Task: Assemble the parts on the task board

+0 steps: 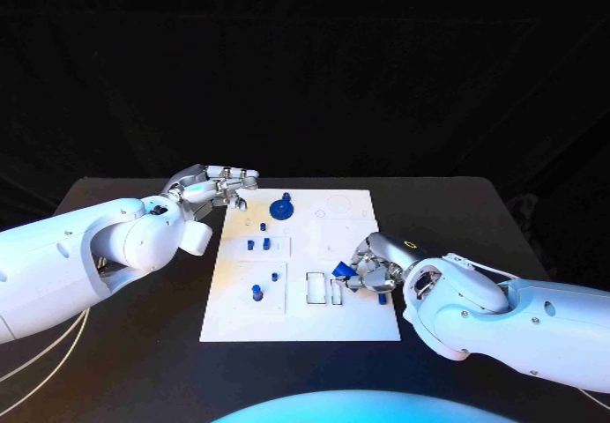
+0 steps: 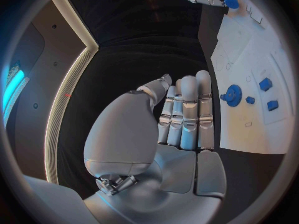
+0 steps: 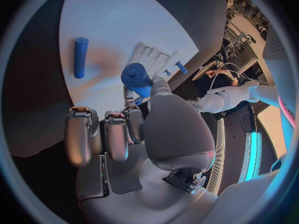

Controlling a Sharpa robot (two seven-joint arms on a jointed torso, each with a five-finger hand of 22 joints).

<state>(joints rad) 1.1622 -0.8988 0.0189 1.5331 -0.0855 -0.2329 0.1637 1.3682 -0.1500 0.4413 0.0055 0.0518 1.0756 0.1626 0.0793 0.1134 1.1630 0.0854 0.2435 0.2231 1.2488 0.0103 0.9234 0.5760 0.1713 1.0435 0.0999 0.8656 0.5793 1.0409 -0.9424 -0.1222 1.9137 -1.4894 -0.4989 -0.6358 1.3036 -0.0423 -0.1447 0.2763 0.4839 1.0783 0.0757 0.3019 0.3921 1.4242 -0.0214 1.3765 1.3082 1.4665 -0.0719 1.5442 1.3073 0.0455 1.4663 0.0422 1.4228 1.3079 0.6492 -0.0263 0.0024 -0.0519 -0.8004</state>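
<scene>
Pinching a blue part, plain from its wrist, the right hand contrasts the empty, flat left hand.

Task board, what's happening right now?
The right hand holds a blue part over the near right area of the white task board, beside the slotted holders. A blue rod lies loose on the board close by. The left hand hovers at the board's far left corner, fingers straight, holding nothing. A blue gear and a few small blue pieces sit further along the board.
</scene>
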